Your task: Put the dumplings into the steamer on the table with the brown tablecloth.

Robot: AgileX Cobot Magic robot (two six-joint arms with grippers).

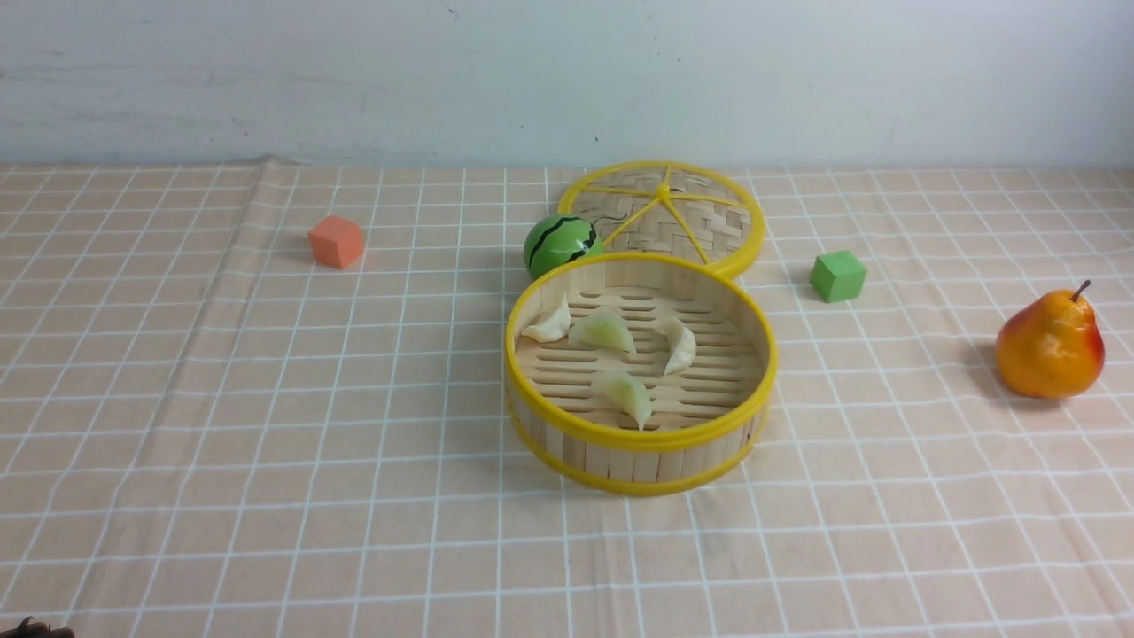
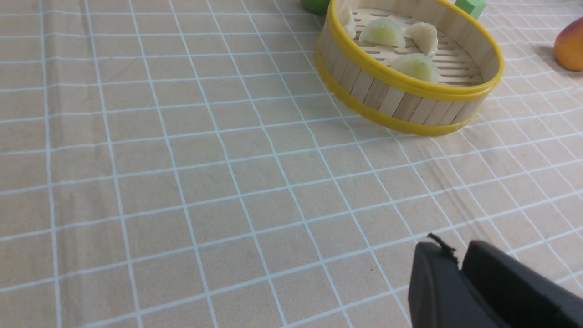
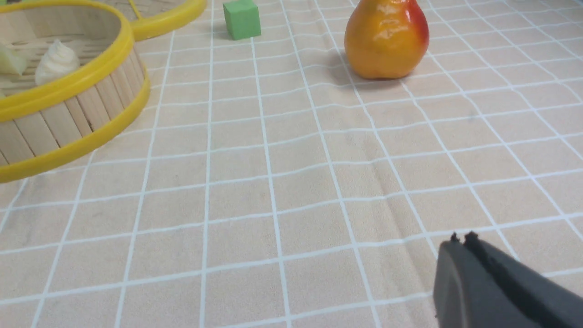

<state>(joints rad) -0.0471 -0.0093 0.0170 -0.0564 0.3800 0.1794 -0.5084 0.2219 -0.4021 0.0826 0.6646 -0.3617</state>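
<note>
The steamer (image 1: 640, 456) stands at the middle of the table on the brown tablecloth (image 1: 266, 425). Inside lie two cream-white dumplings (image 1: 549, 323) (image 1: 680, 346) and two pale green ones (image 1: 604, 332) (image 1: 627, 396). The steamer also shows in the left wrist view (image 2: 396, 102) and the right wrist view (image 3: 68, 123). My left gripper (image 2: 457, 253) is shut and empty over bare cloth on the near side of the steamer. My right gripper (image 3: 460, 243) is shut and empty over bare cloth, well clear of the steamer. Only a dark tip (image 1: 35, 629) shows at the front view's bottom left.
The flat woven lid (image 1: 663, 217) lies behind the steamer, with a small watermelon ball (image 1: 560, 245) beside it. An orange cube (image 1: 337, 241) sits far left, a green cube (image 1: 837, 276) to the right, and an orange-yellow pear (image 1: 1050, 346) at the far right.
</note>
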